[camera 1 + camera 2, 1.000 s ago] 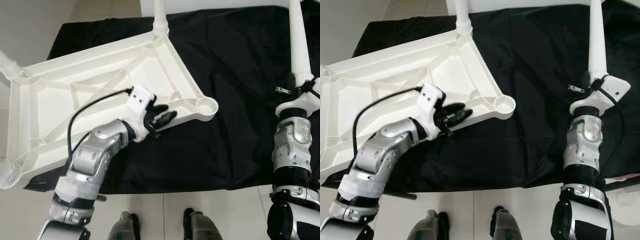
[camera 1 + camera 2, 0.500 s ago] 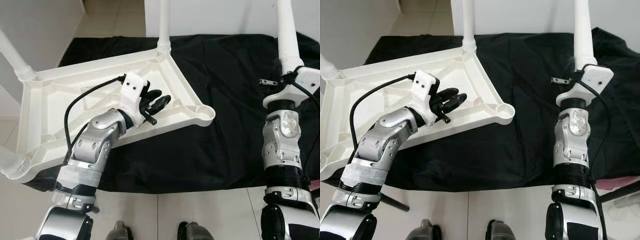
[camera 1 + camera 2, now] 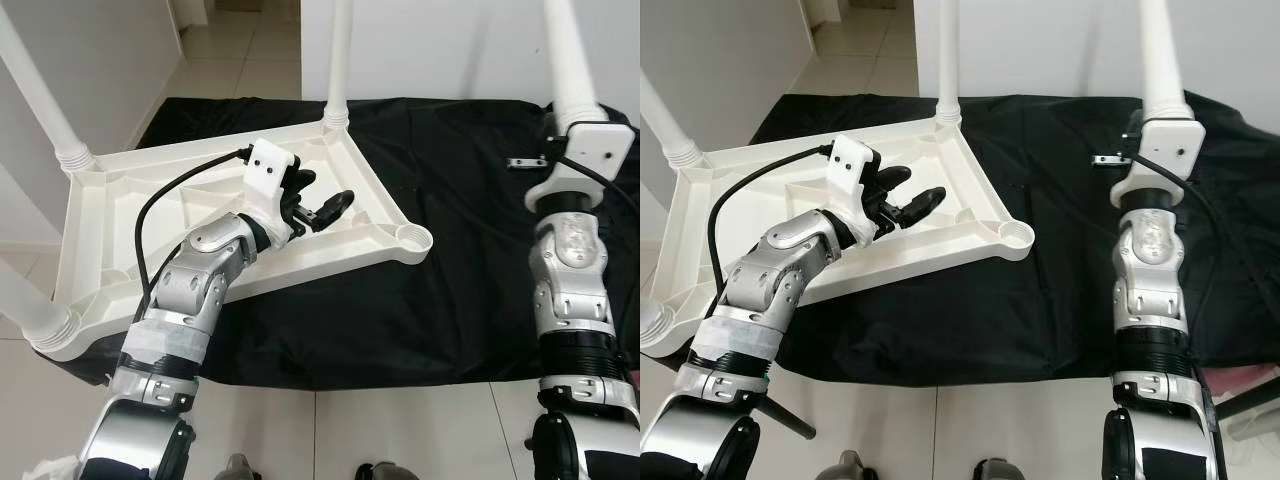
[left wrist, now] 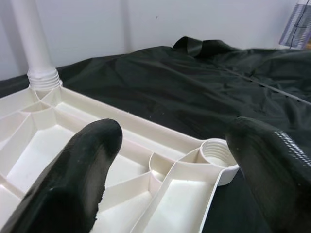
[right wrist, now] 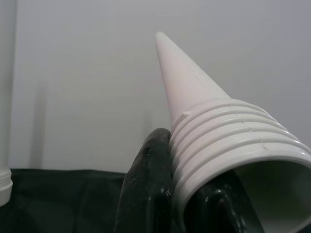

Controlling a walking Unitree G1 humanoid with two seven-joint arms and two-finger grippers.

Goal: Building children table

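From my remote station I see a white plastic children's table top (image 3: 120, 215) lying upside down on a black cloth (image 3: 470, 250), its ribbed underside facing up. Three white legs are already screwed into its corners: one at the far corner (image 3: 340, 60), one at the far left corner (image 3: 40, 100), and one at the near left corner (image 3: 25, 305). The fourth corner holds an empty threaded socket (image 3: 413, 238), the corner of the table top nearest my right arm. My left gripper (image 3: 325, 205) hovers over the ribbed underside, a little short of that socket, its black fingers (image 4: 82, 174) spread apart and gripping nothing. My right gripper (image 5: 189, 204) is raised well apart from the table top, above the cloth, its fingers clenched around the threaded end of the fourth white leg (image 3: 570, 60), which points upward.
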